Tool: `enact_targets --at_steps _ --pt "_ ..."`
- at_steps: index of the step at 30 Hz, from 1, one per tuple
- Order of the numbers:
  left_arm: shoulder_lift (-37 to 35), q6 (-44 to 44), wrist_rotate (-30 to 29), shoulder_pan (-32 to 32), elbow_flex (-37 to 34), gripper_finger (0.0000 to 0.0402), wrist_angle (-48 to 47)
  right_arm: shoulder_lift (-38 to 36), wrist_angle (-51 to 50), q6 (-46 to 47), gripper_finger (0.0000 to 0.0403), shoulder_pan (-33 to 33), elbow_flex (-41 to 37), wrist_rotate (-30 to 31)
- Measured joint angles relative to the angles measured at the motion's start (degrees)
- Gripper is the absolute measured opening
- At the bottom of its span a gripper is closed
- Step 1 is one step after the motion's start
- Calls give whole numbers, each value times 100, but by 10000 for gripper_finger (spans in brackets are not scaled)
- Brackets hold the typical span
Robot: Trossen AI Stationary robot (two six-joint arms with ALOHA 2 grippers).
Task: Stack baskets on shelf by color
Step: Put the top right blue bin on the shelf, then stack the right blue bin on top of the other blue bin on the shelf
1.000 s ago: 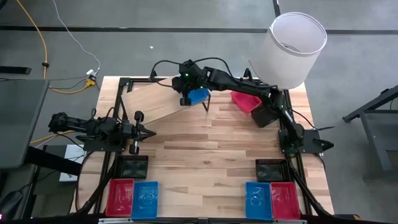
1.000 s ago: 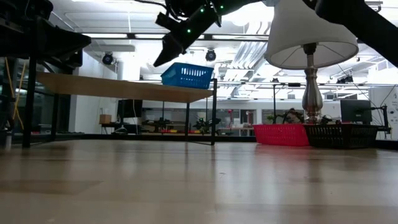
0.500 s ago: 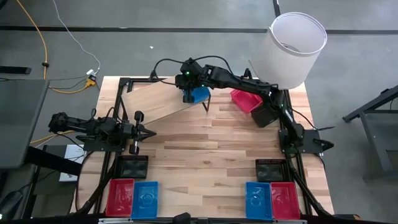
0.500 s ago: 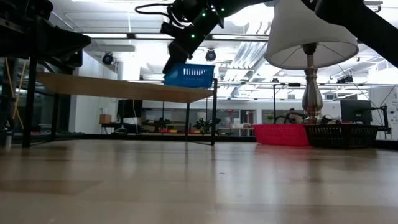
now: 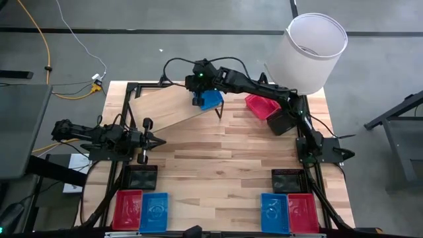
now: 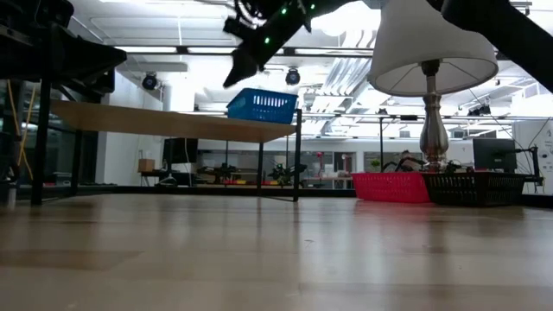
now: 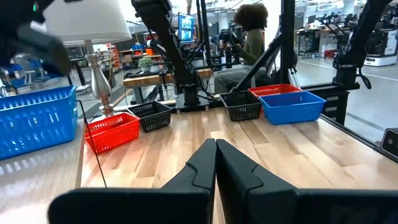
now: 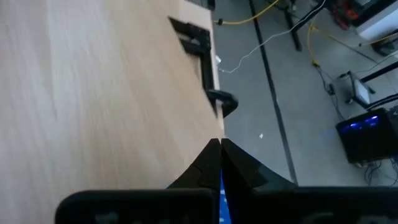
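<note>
A blue basket [image 5: 211, 100] [image 6: 262, 105] stands level on its bottom at the right end of the shelf [image 5: 168, 107] [image 6: 164, 121], a light plank on a black frame at the table's far left. My right gripper [image 5: 197, 98] [image 6: 228, 84] [image 8: 219, 146] is shut and slants down just above the basket's left end. My left gripper [image 5: 160, 141] [image 7: 216, 149] is shut and waits raised at the table's left side. A red basket [image 5: 261, 107] and a black one [image 5: 283, 122] sit on the table right of the shelf. My right gripper points down at the blue basket's left rim [image 6: 233, 95], its fingertips right at or just above it. I cannot tell whether it touches the rim. A blue sliver [image 8: 221, 186] shows between the fingers in the right wrist view.
A white-shaded lamp [image 5: 316, 49] stands at the far right corner. At the near edge sit red [image 5: 127, 208], blue [image 5: 154, 211] and black [image 5: 142, 177] baskets on the left, and blue [image 5: 273, 213], red [image 5: 303, 211] and black [image 5: 287, 180] on the right. A person [image 7: 249, 37] sits beyond the table.
The blue basket, level on the shelf's right end a second ago, still sits level there. My right gripper dipped to the basket's left end, then rose a little and moved slightly toward the far edge.
</note>
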Motion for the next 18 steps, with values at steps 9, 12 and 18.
enact_targets --at_steps 9,12,18 --pt "0 -4 0 2 0 3 0 -710 -1440 565 0 -209 9 -783" --pt "0 0 0 0 0 3 -1 -786 -2362 673 0 -236 4 -957" --pt "0 -9 0 0 0 3 0 -1009 -3438 747 0 146 0 -786"
